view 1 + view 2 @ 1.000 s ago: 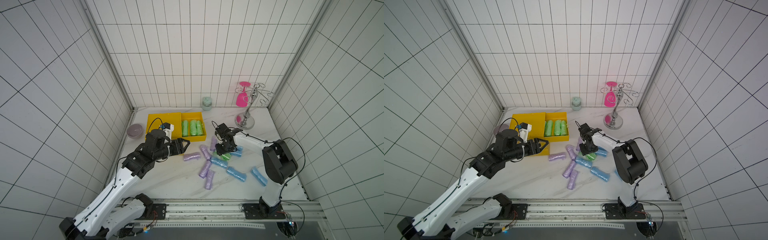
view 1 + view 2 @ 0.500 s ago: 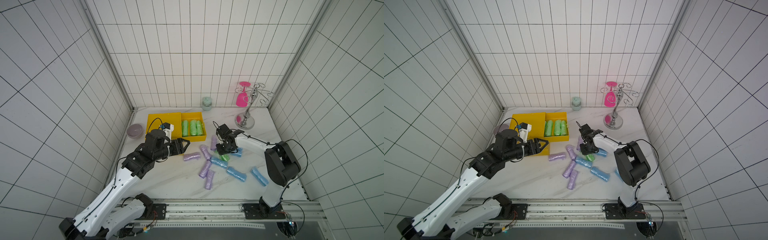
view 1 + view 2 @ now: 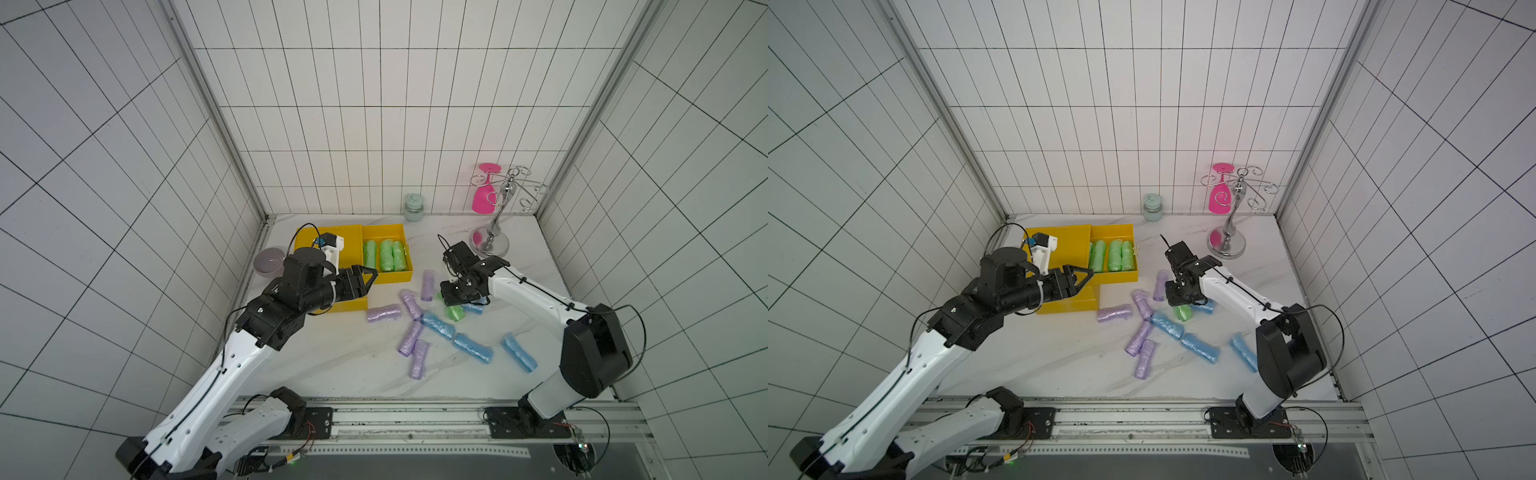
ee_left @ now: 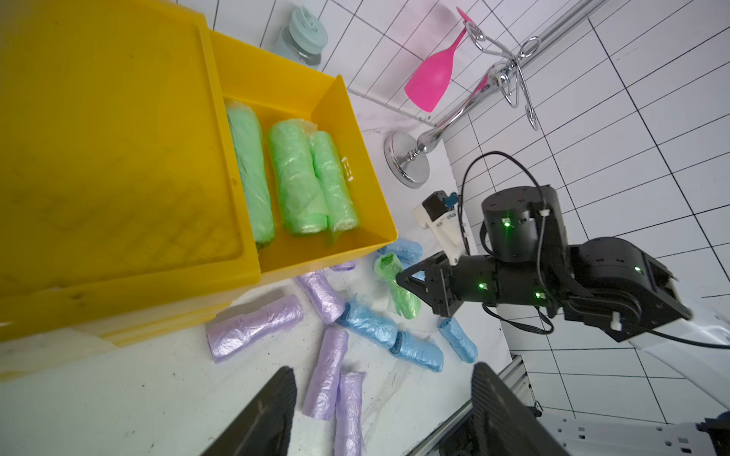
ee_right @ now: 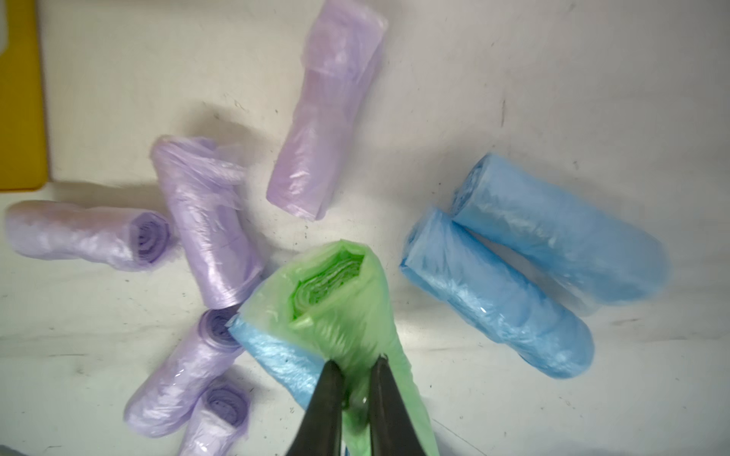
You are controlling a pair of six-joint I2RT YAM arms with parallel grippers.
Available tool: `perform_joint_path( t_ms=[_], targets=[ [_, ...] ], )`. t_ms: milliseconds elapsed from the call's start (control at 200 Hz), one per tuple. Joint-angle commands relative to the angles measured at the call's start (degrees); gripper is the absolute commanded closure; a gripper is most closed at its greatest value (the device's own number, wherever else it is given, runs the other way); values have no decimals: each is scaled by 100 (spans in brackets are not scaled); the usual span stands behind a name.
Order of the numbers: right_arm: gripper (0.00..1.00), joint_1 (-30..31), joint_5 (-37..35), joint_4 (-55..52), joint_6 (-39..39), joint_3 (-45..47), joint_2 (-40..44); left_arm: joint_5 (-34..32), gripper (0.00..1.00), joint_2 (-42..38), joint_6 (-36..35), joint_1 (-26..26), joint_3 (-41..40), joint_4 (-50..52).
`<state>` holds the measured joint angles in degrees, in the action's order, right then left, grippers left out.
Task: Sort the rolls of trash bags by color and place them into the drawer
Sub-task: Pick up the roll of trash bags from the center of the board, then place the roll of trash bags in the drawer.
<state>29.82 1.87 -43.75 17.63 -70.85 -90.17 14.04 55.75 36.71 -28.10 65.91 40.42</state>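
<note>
My right jaws are drawn narrow, the dark fingertips point(image 5: 330, 395) pinching the loose film of one green roll point(image 5: 335, 284); the roll's coiled end faces the wrist camera, and it is held above the end of a blue roll point(image 5: 272, 355); on one side of it two more blue rolls point(image 5: 493, 292) lie parallel and touching; on the other side five lilac rolls point(image 5: 205, 221) lie scattered at varied angles, some touching. In a top view the rest of this cluster lies on the marble worktop point(image 3: 332, 361), on my right-arm side of the yellow drawer point(image 3: 390, 277) and apart from it; two further blue rolls point(image 3: 473, 348) lie toward the front edge of the worktop.

My left jaws stand wide, with nothing between the fingers point(image 4: 276, 406); they hover at the near corner of the drawer, over the front edge of the yellow cabinet point(image 3: 353, 249); whether they touch it I cannot tell.

The drawer is pulled out sideways from the cabinet; three green rolls point(image 4: 296, 177) lie side by side within it, the one nearest the cabinet partly under its top.

Beyond these: a lilac bowl point(image 3: 269, 262) on the far side of the cabinet, by the side wall; a grey-green jar point(image 3: 414, 208) against the back wall; a chrome rack point(image 3: 494, 232) in the back corner, with a pink glass point(image 3: 484, 197) hanging upside down from it.
</note>
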Motion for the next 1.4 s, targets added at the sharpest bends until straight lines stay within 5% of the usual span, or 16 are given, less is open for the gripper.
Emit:
perform_joint_path(
  t_ms=[0,295,515,820,1039,1399],
  targets=[
    [100,-80,-77,-487,268,-747,369,116,30,122,-404,443,438,211],
    [100,87,1286,-305,995,-2369,111,648,30,502,-734,1953,1100,213],
    [100,417,2030,867,2148,-3080,-767,850,30,558,-736,2625,925,-31],
    [100,573,2537,1882,3413,-3826,-2091,869,30,556,-895,2831,727,-52],
    [97,664,2048,1637,3556,-3991,-2414,1022,30,552,-863,2904,539,-166],
    [70,728,1665,1247,3396,-4318,-2354,1119,30,569,-834,2914,476,-202]
  ],
)
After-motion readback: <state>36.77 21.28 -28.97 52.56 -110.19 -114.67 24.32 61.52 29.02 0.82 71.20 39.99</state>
